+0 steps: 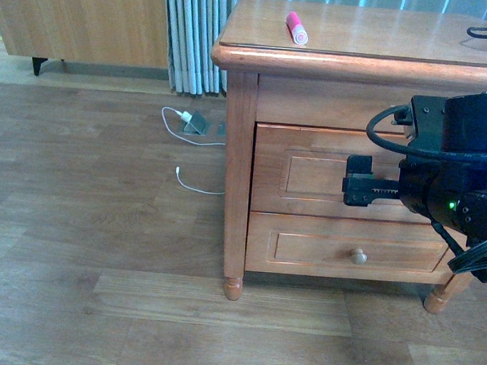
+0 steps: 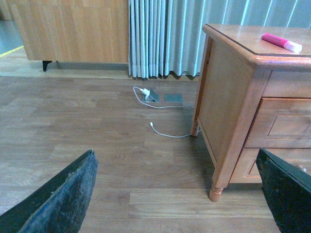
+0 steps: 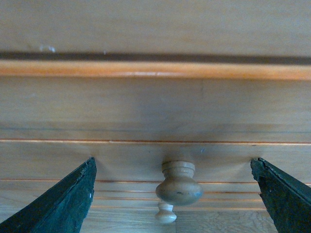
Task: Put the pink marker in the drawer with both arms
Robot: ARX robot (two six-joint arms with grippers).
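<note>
Wooden floor (image 1: 101,249) lies below the right claw (image 3: 172,162). Its jaws stand apart, with the knob (image 3: 179,184) of the drawer (image 3: 121,111) ahead between them. Closing early could miss that rounded head.

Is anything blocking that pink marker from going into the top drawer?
Yes: the honey-brown wooden drawer is shut, so its front bars the short pink marker on the cabinet top. The right hand is open at its round pale knob.
</note>
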